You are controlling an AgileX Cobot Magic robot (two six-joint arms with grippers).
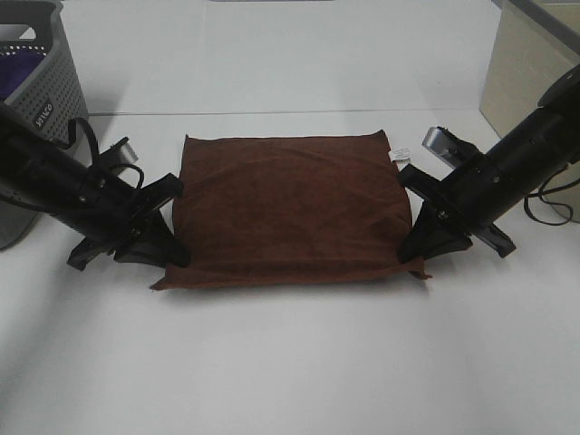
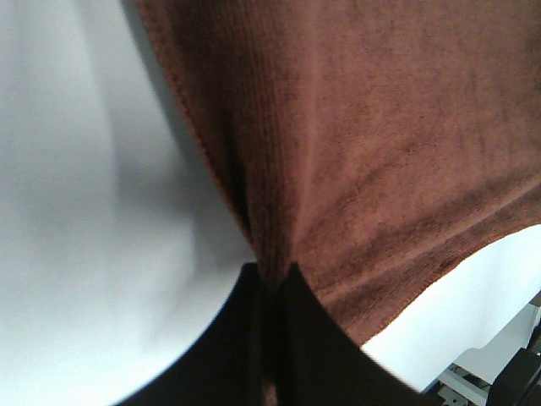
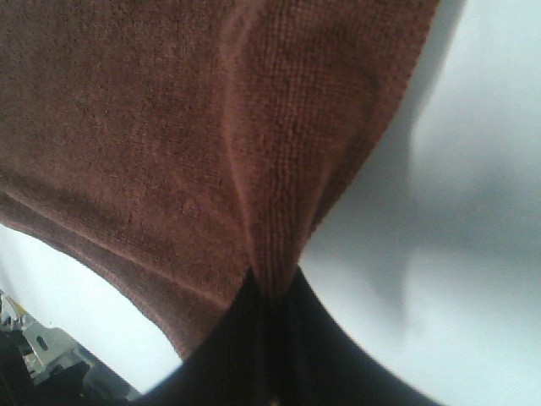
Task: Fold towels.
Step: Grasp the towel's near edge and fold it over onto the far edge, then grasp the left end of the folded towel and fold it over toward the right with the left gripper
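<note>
The dark brown towel (image 1: 290, 208) lies spread on the white table (image 1: 290, 362), midway between the two arms, with its small white tag (image 1: 396, 154) at the far right corner. In the high view the left gripper (image 1: 168, 237) meets the towel's left edge towards the near corner, and the right gripper (image 1: 419, 234) meets the right edge in the same way. That view does not show how the jaws stand (the black fingers merge with the dark cloth).

The wrist views show it. On the left wrist, the two dark fingers (image 2: 308, 347) are pressed together on the towel's hem, and the fabric gathers into a crease running up from the pinch. The right wrist shows the same, with the jaws clamped on the hem and a ridge of cloth rising from them. Both show shadow on the table beside the gripped edge.

Only the high view takes in the surroundings: a grey basket (image 1: 56, 95) at the far left holding a purple cloth (image 1: 16, 71), and a beige box (image 1: 530, 77) at the far right.
</note>
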